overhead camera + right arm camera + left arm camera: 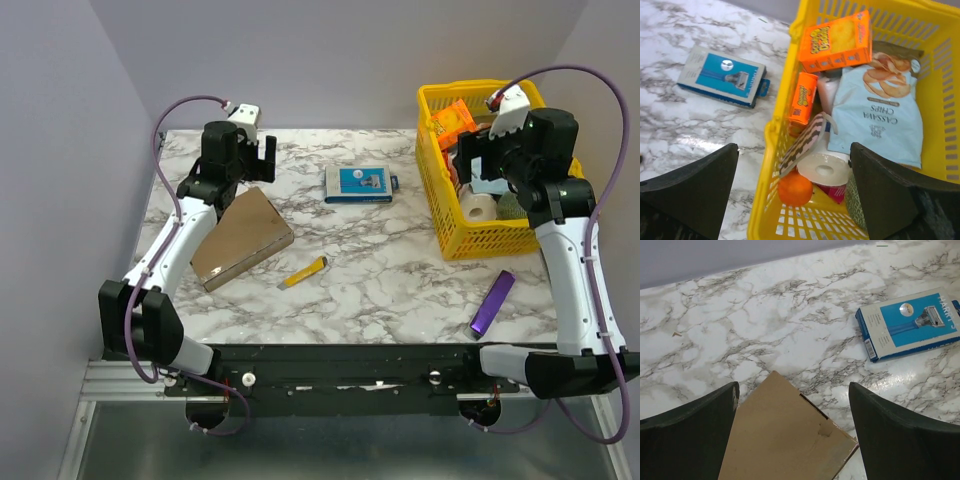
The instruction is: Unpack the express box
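Marbled white tabletop [380,270] carries everything, with grey walls behind and to the sides. On its left half lies the express box [242,238], flat on the surface with its lid down. Its long axis runs on a diagonal from near-left to far-right, and one corner points toward the far edge.

The left gripper [258,155] hangs above that far corner. In the left wrist view its dark fingers [695,435] are spread wide with nothing between them; the box's corner [785,440] sits below the gap without touching either finger.

A blue box [358,184] lies near the middle of the table, to the right of the express box and apart from it.

The right gripper [470,160] is likewise released, poised over the yellow basket [490,240] of snack packs at the far right.

A small yellow item [304,272] lies just right of the express box's near end, and a purple bar [492,302] lies near the right arm.
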`<state>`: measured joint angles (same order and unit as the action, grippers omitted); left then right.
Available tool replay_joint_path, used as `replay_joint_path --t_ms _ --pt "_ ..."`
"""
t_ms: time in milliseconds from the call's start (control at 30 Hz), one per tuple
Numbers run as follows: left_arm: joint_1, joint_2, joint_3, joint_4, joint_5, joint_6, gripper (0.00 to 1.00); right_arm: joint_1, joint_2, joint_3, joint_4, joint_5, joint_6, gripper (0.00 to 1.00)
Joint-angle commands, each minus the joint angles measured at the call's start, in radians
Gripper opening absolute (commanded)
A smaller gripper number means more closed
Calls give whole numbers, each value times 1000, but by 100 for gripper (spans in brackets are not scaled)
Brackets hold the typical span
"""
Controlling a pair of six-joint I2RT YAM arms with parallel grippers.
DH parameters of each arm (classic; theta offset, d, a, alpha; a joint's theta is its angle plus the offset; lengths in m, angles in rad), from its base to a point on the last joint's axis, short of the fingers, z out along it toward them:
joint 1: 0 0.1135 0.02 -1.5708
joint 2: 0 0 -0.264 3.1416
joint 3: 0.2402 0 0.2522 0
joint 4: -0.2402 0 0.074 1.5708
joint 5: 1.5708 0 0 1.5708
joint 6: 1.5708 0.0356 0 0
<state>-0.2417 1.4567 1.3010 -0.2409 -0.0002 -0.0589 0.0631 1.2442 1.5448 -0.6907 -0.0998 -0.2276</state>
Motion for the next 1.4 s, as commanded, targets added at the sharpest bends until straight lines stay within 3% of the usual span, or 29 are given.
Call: replay_joint_path --t_ms 0,33,133,333,467,600,667,767,1133,1367 --pt "2 -45 58 -29 58 53 99 -2 23 73 -61 -297 -117 100" --pt "2 -50 66 -38 69 114 99 7 27 81 -66 -414 -169 100" --pt "5 -76 61 -107 104 214 99 151 69 89 -43 -332 -196 99" --pt "41 -102 -70 -241 8 474 99 375 187 8 -9 -323 -253 84" --pt "91 -139 -135 -299 -9 501 99 446 306 -6 5 -357 -203 65" --pt "94 -196 -183 -359 141 459 99 564 405 -46 14 -440 -401 52" --pt "87 -211 -198 -400 248 421 99 584 463 -60 10 -507 -520 53" --pt "73 -242 -212 -399 284 367 99 604 520 -77 42 -578 -608 55" --pt "68 -305 -216 -353 122 281 99 701 688 -81 92 -549 -868 64" --pt "77 -361 -272 -379 147 266 99 736 765 -69 129 -491 -922 64"
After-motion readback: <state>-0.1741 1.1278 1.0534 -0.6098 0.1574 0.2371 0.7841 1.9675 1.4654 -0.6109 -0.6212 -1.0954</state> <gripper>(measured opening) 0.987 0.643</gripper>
